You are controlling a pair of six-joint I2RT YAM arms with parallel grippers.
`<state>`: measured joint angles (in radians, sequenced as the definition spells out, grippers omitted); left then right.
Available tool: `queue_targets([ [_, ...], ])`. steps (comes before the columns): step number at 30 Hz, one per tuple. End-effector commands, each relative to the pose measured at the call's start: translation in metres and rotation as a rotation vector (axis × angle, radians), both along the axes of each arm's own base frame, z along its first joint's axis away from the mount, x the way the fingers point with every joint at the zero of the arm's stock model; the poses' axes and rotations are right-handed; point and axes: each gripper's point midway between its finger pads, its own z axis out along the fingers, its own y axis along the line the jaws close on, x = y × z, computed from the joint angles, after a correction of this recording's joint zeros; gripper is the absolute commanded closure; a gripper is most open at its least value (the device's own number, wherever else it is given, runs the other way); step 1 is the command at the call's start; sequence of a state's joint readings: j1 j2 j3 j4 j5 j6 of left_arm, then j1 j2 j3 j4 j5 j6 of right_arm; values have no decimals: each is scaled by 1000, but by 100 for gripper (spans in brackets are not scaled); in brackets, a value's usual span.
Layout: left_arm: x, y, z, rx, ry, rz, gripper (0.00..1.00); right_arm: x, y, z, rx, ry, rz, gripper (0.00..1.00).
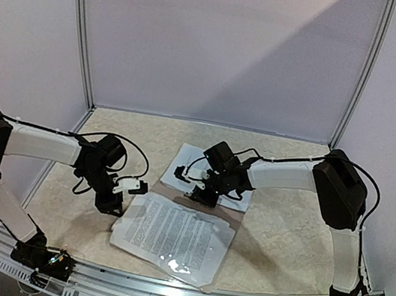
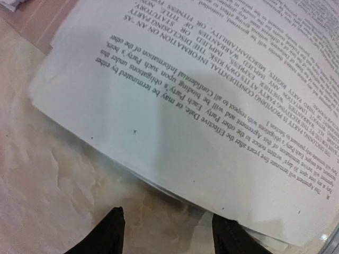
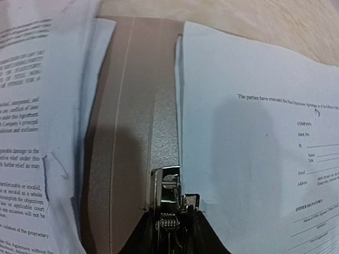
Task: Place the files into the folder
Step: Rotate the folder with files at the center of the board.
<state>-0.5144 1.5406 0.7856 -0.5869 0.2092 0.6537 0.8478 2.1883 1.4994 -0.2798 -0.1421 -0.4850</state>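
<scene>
The folder (image 1: 222, 211) lies open in the middle of the table, its tan cover (image 3: 122, 132) showing between the sheets. A stack of printed files (image 1: 172, 233) rests on its near half, under glossy plastic. A few more sheets lie on the far half. My right gripper (image 3: 174, 207) is closed on the folder's metal clip (image 3: 168, 185) at the spine, beside the signature sheet (image 3: 254, 132). My left gripper (image 2: 168, 235) stands open low over the table at the left corner of the files (image 2: 185, 106). Nothing is between its fingers (image 2: 112, 233).
The table has a mottled beige top (image 1: 283, 231), bounded by white walls with metal corner posts (image 1: 84, 30). A metal rail (image 1: 181, 293) runs along the near edge between the two arm bases.
</scene>
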Motion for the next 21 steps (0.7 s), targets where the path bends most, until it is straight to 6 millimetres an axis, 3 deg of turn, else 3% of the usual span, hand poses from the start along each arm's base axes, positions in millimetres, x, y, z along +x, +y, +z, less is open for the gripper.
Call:
queue_targets([
  [1, 22, -6, 18, -53, -61, 39, 42, 50, -88, -49, -195, 49, -448, 78],
  [4, 35, -3, 25, -66, -79, 87, 42, 65, -125, -50, -176, 109, -695, 79],
  [8, 58, 9, 38, -78, -115, 175, 42, 41, -149, -54, -131, 205, -883, 79],
  [11, 71, 17, 46, -83, -140, 212, 41, 11, -141, -47, -34, 312, -937, 79],
  [16, 81, 19, 46, -70, -149, 220, 41, -35, -105, -26, 46, 368, -870, 77],
  [21, 93, 16, 42, -78, -103, 253, 49, -35, -117, 0, 70, 314, -907, 74],
])
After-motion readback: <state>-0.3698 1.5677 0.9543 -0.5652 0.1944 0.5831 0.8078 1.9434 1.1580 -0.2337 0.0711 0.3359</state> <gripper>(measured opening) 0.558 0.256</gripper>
